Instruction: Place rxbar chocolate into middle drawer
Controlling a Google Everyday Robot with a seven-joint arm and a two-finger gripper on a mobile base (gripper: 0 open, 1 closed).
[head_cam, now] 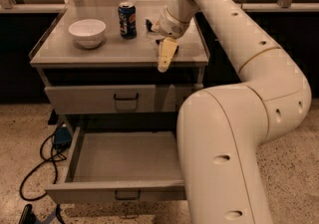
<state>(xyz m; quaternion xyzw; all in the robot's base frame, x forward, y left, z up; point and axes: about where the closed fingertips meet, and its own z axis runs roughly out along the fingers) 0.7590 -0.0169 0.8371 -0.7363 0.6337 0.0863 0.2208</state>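
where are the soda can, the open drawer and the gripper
soda can [127,20]: camera view, middle of its blue side
open drawer [89,193]: camera view, front panel left of the handle
gripper [163,64]: camera view, its lower tip, at the front edge of the cabinet top [65,51]

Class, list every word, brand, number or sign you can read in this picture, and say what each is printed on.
On the soda can: blue print with a red-and-white mark, letters too blurred to read.
On the dark packet right of it: nothing legible.
On the tool, hanging over the front edge of the table: no marking visible.
No text can be read anywhere.
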